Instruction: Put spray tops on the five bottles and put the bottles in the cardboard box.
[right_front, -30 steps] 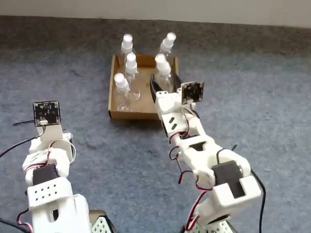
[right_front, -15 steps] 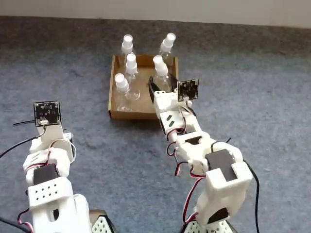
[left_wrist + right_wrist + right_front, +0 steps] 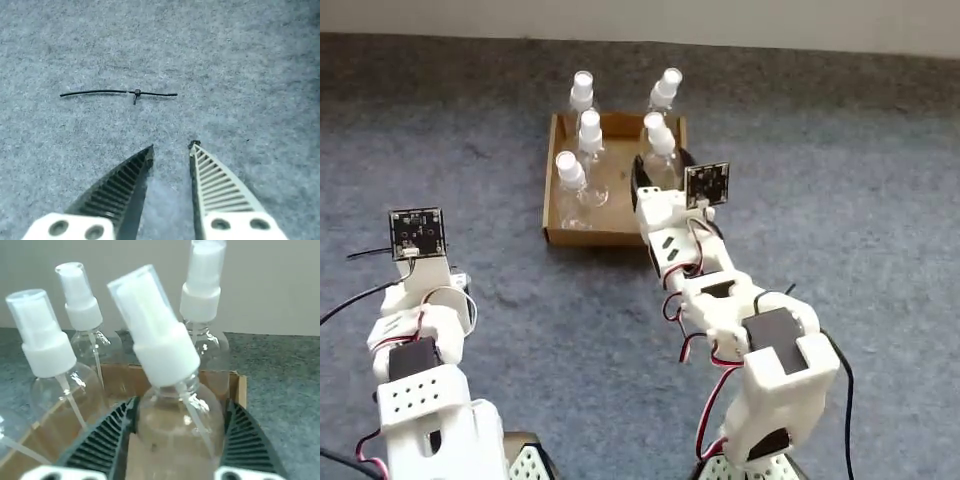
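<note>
A clear bottle with a white spray top [image 3: 655,137] stands tilted at the right side of the cardboard box [image 3: 552,205]. My right gripper [image 3: 658,168] is open around its body, one black finger on each side [image 3: 181,405]. Two more topped bottles [image 3: 589,130] [image 3: 568,170] stand inside the box on the left. Another two [image 3: 582,90] [image 3: 666,88] stand at its far edge; I cannot tell whether they are inside. My left gripper [image 3: 172,147] is open a little over bare carpet, holding nothing.
A thin black cable tie [image 3: 120,92] lies on the grey carpet ahead of the left gripper. The left arm [image 3: 420,330] stands at the front left, well away from the box. Open carpet surrounds the box on all sides.
The right arm's elbow swung left, and the gripper shifted slightly with the bottle, whose top leaned left and then back to the right. The left arm has not moved.
</note>
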Controlling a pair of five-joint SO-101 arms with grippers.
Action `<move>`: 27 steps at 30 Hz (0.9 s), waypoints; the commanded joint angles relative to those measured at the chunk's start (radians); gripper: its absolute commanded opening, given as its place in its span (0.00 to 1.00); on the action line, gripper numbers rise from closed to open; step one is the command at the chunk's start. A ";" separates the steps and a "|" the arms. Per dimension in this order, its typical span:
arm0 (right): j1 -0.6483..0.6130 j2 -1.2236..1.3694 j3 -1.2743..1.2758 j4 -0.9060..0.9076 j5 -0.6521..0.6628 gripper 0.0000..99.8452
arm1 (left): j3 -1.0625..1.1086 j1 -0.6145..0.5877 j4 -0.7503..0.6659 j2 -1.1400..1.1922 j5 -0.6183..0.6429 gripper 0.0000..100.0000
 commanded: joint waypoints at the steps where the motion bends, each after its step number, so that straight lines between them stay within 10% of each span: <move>1: -0.004 -0.012 -0.047 -0.019 0.044 0.21 | -0.007 0.016 -0.018 -0.018 -0.003 0.12; 27: -0.025 -0.027 -0.050 -0.018 0.081 0.33 | -0.007 0.016 -0.018 -0.013 -0.003 0.12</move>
